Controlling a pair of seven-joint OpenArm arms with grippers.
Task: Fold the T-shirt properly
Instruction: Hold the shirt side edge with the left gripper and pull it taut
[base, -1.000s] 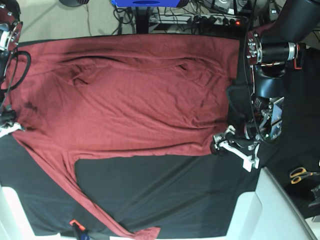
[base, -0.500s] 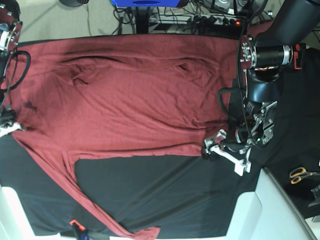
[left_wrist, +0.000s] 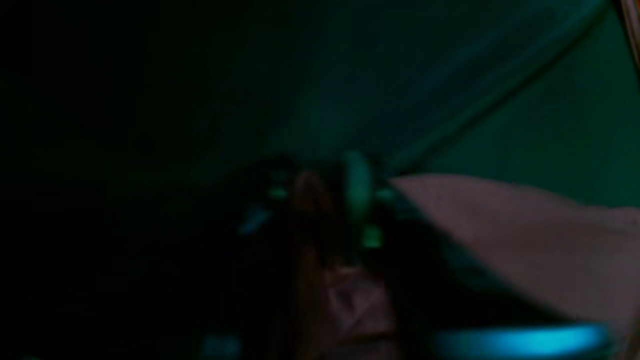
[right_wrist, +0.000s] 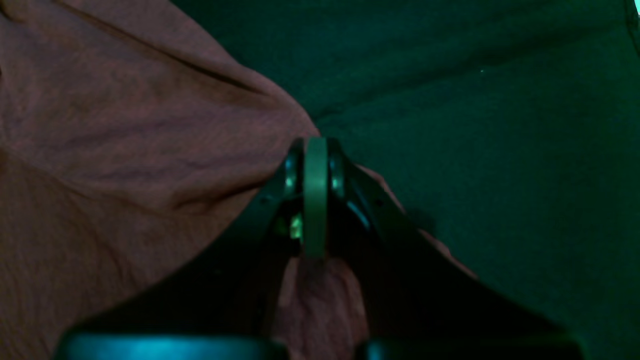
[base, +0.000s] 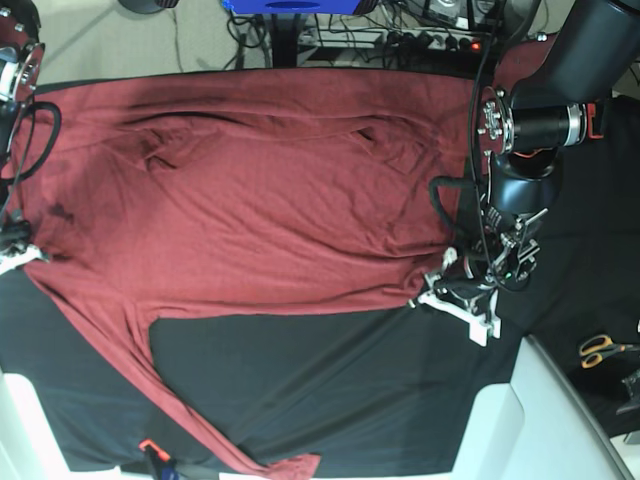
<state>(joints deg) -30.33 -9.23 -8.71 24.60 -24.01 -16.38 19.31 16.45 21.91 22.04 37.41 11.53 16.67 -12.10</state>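
Gripping the red T-shirt (base: 260, 200) at both edges, two robot arms work over a black tablecloth (base: 330, 390).

No brand, label or readable writing shows on the plain shirt, which lies spread across the far half of the table, one long sleeve (base: 150, 400) trailing toward the near edge. The right gripper (right_wrist: 315, 165) has its fingers pressed together on a fold of red fabric at the shirt's edge. The left gripper (base: 440, 292) sits at the hem corner; a second ago its fingers stood apart beside the cloth, and they have since drawn in, with red fabric at the tips in the dim, blurred wrist view. Yellow-handled scissors (base: 600, 350) lie well apart from the shirt.
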